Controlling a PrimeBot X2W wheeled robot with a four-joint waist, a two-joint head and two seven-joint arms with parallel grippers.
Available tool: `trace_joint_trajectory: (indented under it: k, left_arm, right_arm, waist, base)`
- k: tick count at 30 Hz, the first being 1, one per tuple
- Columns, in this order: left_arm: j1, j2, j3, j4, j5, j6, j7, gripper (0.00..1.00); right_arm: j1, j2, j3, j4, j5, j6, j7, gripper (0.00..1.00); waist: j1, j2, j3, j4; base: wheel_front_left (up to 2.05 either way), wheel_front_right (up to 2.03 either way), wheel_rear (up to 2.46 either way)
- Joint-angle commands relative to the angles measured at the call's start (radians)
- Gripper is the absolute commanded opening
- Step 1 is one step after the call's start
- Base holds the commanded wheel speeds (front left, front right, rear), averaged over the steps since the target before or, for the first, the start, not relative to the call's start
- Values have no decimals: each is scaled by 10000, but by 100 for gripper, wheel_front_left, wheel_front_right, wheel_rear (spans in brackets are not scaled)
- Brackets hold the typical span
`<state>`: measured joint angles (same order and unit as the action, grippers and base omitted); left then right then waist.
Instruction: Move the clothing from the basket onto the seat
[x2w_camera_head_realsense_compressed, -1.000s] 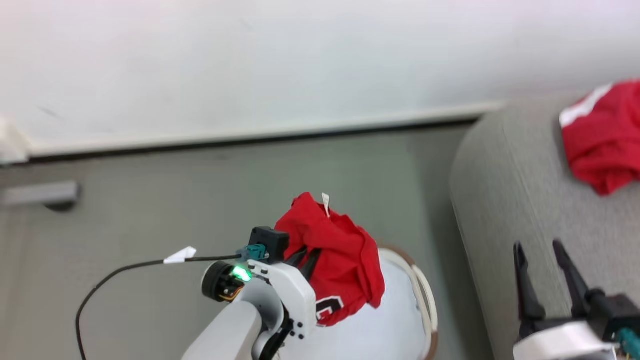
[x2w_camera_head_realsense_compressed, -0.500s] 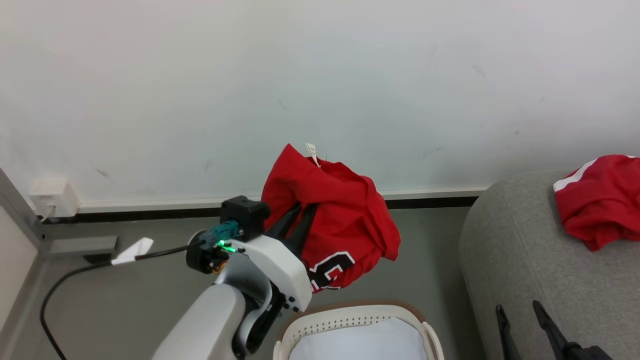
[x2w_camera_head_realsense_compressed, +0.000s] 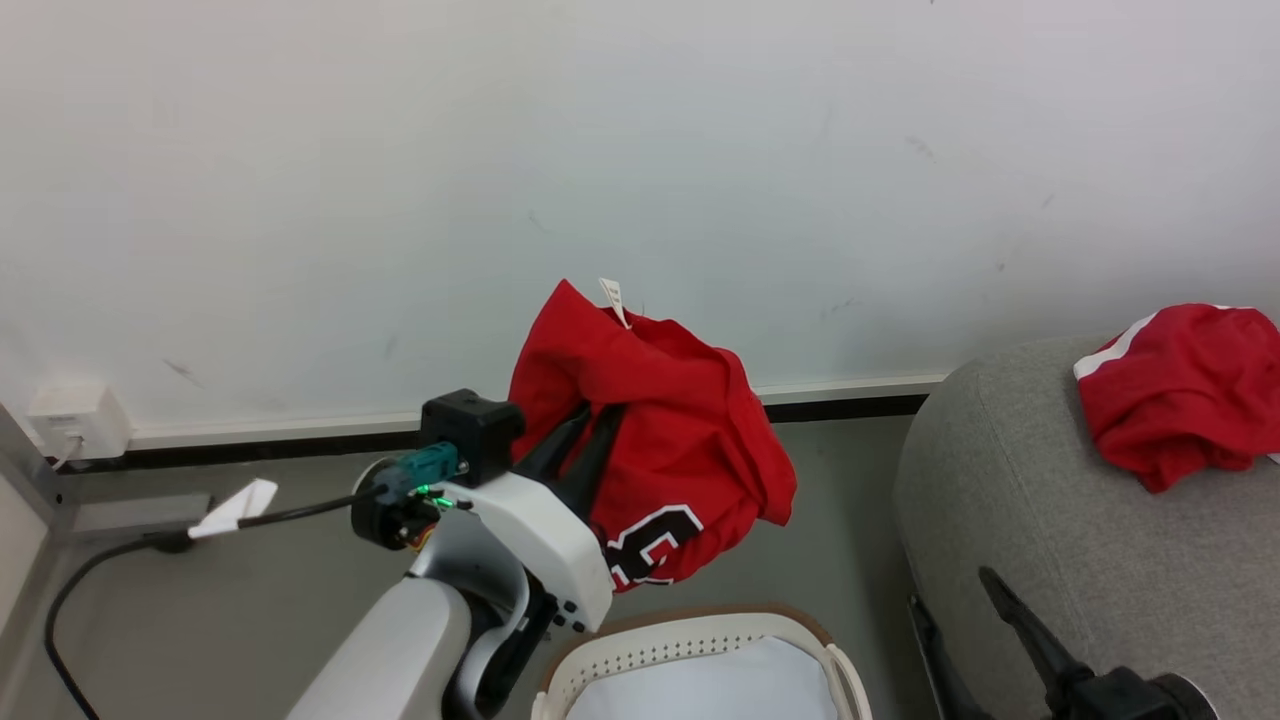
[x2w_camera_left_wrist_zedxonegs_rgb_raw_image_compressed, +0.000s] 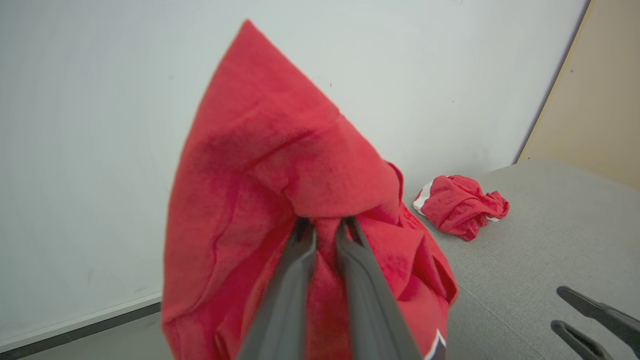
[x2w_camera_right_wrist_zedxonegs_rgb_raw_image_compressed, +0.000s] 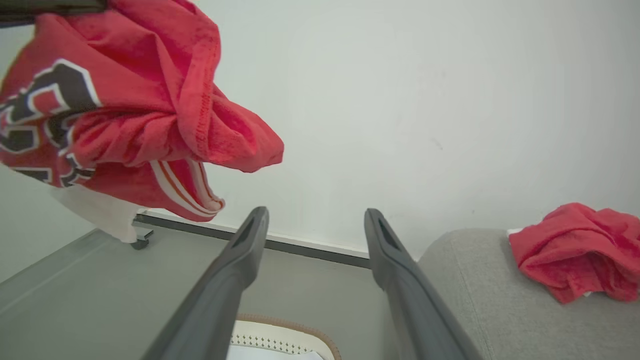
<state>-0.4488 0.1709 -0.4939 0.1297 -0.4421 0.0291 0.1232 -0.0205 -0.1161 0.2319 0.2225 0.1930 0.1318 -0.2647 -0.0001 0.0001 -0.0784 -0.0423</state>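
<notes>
1. Left gripper (x2w_camera_left_wrist_zedxonegs_rgb_raw_image_compressed: 325, 225): fingers clamped together on a fold of the red shirt (x2w_camera_head_realsense_compressed: 670, 420), which hangs in the air, clear of the basket (x2w_camera_head_realsense_compressed: 690, 628).
2. Right gripper (x2w_camera_right_wrist_zedxonegs_rgb_raw_image_compressed: 316, 216): fingers apart, empty, beside the seat (x2w_camera_head_realsense_compressed: 1010, 520).
3. Second red garment (x2w_camera_head_realsense_compressed: 1180, 390): crumpled on the seat.
4. Basket: holds a white cloth (x2w_camera_head_realsense_compressed: 700, 685).

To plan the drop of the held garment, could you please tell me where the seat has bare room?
The seat lies bare between the crumpled red garment at its wall-side corner and the open right tool at its near edge; only that corner is crowded.
</notes>
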Motion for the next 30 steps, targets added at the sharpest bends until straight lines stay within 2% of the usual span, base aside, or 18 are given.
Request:
trace_joint_trajectory:
  k: [1, 8, 14, 17, 21, 30]
  left_arm:
    - [84, 68, 9, -56, -76, 36, 7, 0]
    - [87, -51, -151, -111, -95, 9, 17, 0]
    - [90, -138, -324, -51, -145, -87, -7, 0]
    - [29, -180, -447, -26, -147, -137, 8, 0]
    - [-58, -312, -635, -43, -166, -209, 19, 0]
    - [-166, -611, -1060, -65, -325, -385, 115, 0]
  right_arm:
    - [-156, -141, 78, -71, 120, -22, 6, 100]
    - [-1599, -2287, 2958, -636, 1984, -22, 6, 100]
    - [-3211, -3351, 4890, -309, 3544, -22, 64, 100]
    - [-4078, -3517, 5927, 123, 4246, -22, 138, 100]
    - [-5088, -3351, 7245, 854, 5127, -22, 91, 100]
    - [-6482, -2393, 9098, 2608, 6531, -22, 2, 100]
  waist:
    - [1, -1, 6, -1]
    - [1, -1, 16, 49]
    - [1, -1, -17, 149]
    - [1, -1, -34, 192]
    - [1, -1, -88, 289]
    - [1, -1, -163, 574]
  base:
    - [0, 0, 0]
    - [0, 0, 0]
    - [0, 0, 0]
    - [0, 0, 0]
    - [0, 0, 0]
    - [0, 0, 0]
